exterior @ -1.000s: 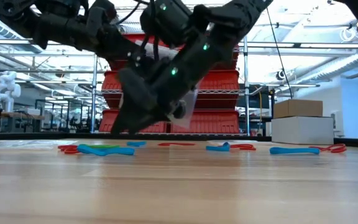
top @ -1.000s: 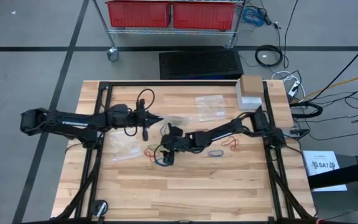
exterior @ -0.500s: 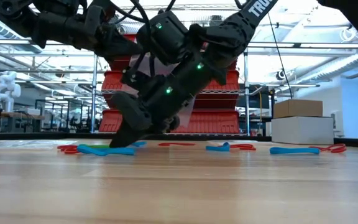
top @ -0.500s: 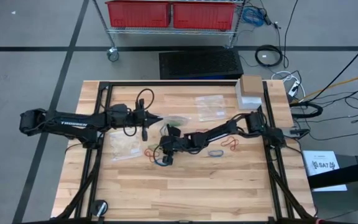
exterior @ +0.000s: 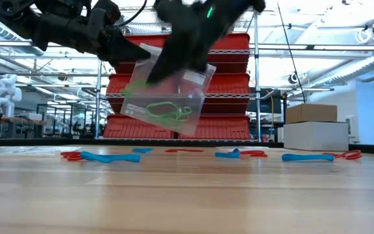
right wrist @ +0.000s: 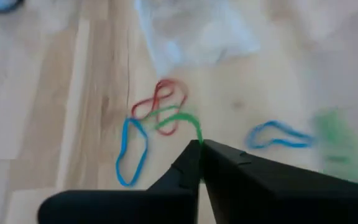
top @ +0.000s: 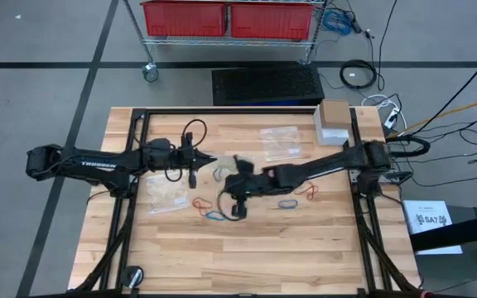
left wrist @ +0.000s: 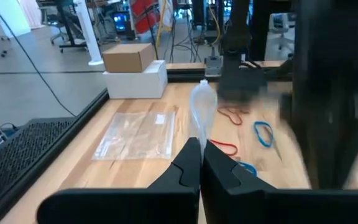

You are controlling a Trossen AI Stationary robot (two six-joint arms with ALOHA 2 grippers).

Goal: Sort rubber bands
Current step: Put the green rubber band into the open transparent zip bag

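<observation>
Right wrist view: right gripper point(right wrist: 199, 147) clenched on a green rubber band point(right wrist: 180, 120), lifted mid-bench above the red band point(right wrist: 160, 99) and blue band point(right wrist: 131, 152). Left gripper point(left wrist: 199, 163) clamps a clear bag point(exterior: 167, 97) holding green bands.

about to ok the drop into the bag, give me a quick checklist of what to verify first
1. Right gripper shut on a green rubber band: ok.
2. Band lifted clear of the red and blue bands on the table: cannot tell; it still trails towards them in the right wrist view.
3. Left gripper shut on the clear bag, holding it in the air: ok.
4. Bag already holds green bands only: ok.
5. Bag mouth open enough: cannot tell.
6. Right gripper lined up with the bag mouth: cannot tell.
</observation>
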